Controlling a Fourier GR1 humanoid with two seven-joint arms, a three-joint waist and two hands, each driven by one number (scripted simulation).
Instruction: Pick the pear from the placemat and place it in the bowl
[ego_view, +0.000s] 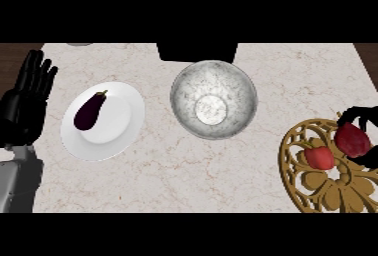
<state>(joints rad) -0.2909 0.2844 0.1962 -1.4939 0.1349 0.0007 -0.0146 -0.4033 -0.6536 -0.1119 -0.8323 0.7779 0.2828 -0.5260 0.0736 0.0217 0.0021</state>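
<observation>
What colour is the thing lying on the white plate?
Dark purple: the eggplant, seen in the head view.

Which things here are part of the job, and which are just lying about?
In the job:
pear, dark red, under the right hand
gold placemat
bowl

Lying about:
plate with the eggplant
red pepper on the placemat
left hand, resting open at the left edge

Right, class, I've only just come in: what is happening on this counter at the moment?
The robot's right hand is curled round a dark red pear over the gold openwork placemat, with a red bell pepper lying beside it. The grey bowl at the centre holds nothing yet. An eggplant lies on a white plate, and the left hand rests open at the left edge.
</observation>
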